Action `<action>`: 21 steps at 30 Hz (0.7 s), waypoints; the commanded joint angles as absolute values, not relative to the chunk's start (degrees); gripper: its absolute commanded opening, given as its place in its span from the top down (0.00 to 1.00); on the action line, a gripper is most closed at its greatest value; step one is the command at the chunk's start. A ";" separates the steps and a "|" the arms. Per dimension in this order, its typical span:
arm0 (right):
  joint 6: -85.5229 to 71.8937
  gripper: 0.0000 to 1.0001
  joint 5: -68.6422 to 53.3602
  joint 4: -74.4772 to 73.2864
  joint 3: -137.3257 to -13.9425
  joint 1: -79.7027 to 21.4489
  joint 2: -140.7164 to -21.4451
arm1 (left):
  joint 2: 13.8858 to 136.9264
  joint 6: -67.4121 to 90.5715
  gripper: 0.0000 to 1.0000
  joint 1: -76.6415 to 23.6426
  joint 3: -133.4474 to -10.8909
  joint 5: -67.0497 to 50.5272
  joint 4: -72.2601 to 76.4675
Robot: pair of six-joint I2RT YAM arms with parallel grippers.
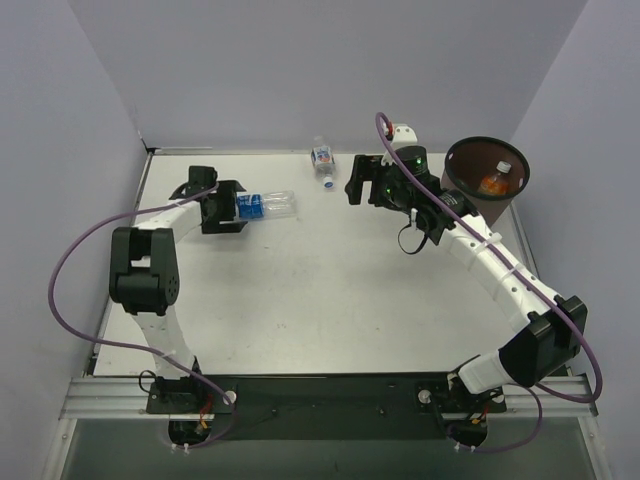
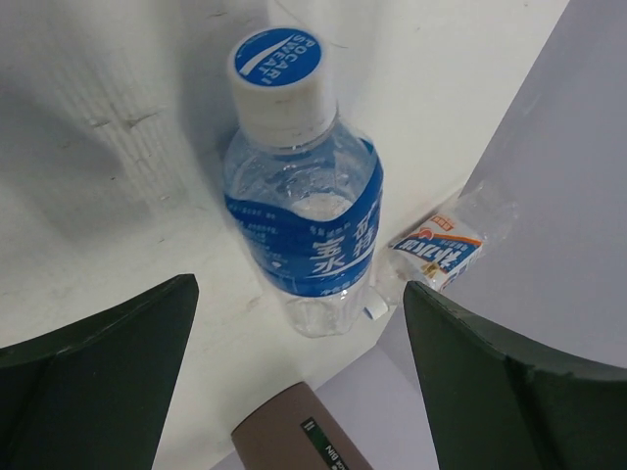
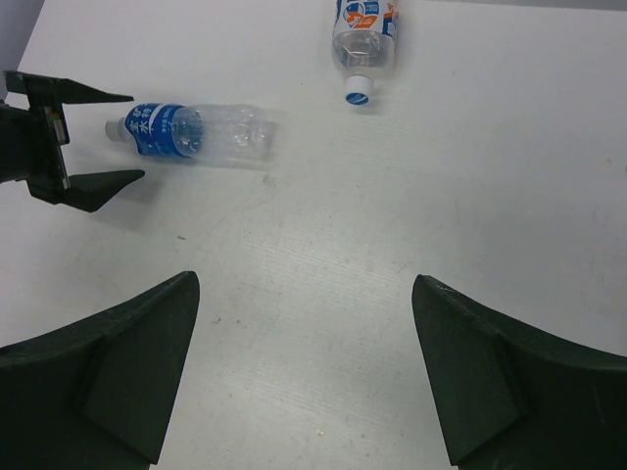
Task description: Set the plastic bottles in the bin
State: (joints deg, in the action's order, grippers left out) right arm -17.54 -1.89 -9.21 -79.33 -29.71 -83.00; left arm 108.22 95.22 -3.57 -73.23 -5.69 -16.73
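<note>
Bottles remain out: the blue-capped bottle (image 2: pixel 304 196) lies on its side on the counter (image 1: pixel 330 300), cap end just between the left fingers (image 2: pixel 108 362), which are spread wide and hold nothing. The right fingers (image 3: pixel 108 362) are also wide open and empty. An orange bottle (image 1: pixel 493 181) lies in the bin (image 1: pixel 488 210). Closing on the cap end alone could send the round bottle rolling away, or let it droop and catch the bin's rim, well apart past the right arm.

Left gripper (image 1: pixel 238 208) points toward 3 o'clock, jaws spread wide; right gripper (image 1: pixel 353 180) (equally wide) points toward 6 o'clock.
</note>
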 commanded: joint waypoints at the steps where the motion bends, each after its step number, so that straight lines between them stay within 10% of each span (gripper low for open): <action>1: -17.67 0.16 -0.70 -9.23 -79.10 -30.15 -80.68 | 112.48 99.58 0.03 -4.22 -80.15 -3.25 -16.34; 13: -17.49 0.15 -0.18 -10.02 -79.01 -29.88 -80.24 | 126.82 95.37 0.11 -4.13 -97.03 -2.29 -32.96; 21: -17.67 0.16 -0.18 -10.28 -79.10 -29.79 -79.98 | 128.24 85.62 0.52 -3.69 -97.64 -1.50 -30.69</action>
